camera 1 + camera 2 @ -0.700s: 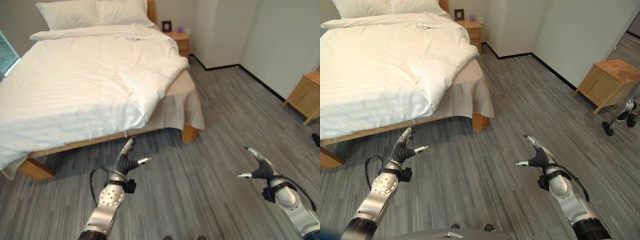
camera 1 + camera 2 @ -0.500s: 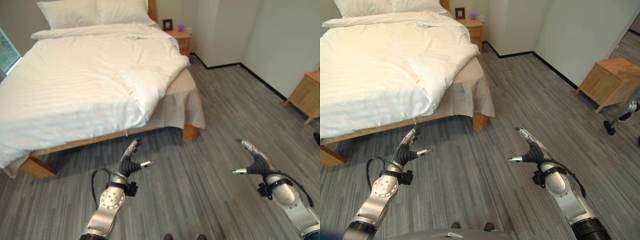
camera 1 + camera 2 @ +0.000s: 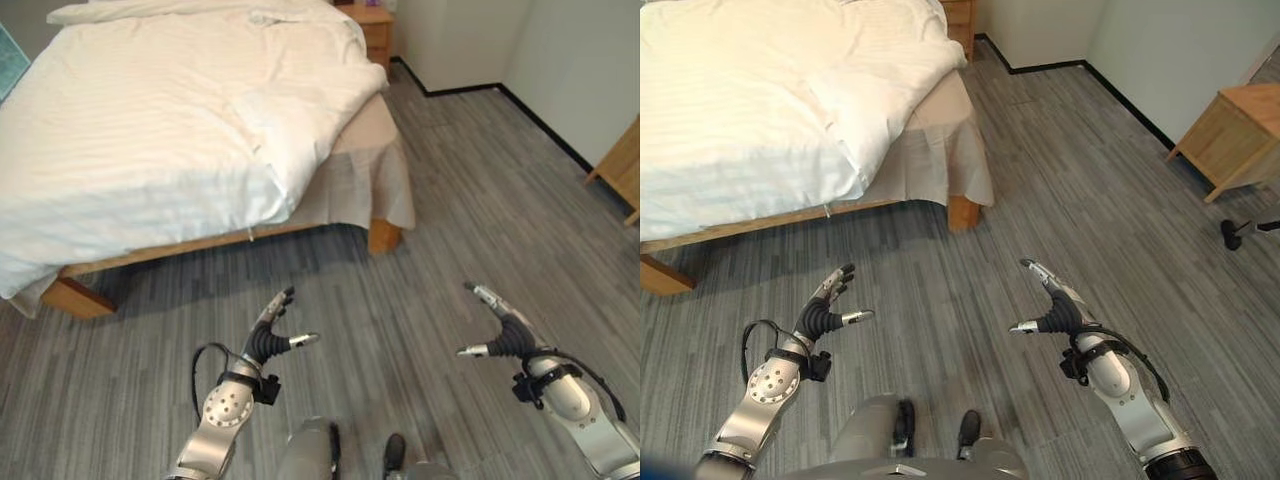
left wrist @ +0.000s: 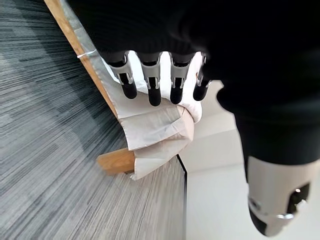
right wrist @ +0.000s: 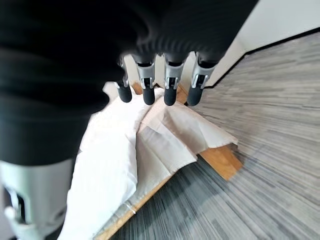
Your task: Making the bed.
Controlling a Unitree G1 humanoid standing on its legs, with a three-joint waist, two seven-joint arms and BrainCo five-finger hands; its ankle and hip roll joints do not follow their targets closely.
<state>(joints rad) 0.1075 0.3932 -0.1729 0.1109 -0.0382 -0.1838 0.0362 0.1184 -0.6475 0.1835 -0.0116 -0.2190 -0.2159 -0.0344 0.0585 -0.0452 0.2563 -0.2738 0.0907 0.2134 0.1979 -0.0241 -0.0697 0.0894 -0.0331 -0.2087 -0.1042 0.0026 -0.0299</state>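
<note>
Bed (image 3: pixel 180 150): one; two open robot hands, left robot hand (image 3: pixel 268 335), right robot hand (image 3: pixel 505 333).

Grey wood-plank flooring (image 3: pixel 470 200) covers the room, meeting pale walls (image 3: pixel 1160 40) along a black skirting board (image 3: pixel 545 130). A light wooden cabinet (image 3: pixel 1232 135) stands against the wall on the right, and a wooden nightstand (image 3: pixel 372 20) sits in the far corner

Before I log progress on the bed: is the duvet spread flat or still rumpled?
Still rumpled. The duvet is bunched and folded back at the foot corner, leaving the beige sheet bare there. Both hands, left and right, hang open, clear of it.
</note>
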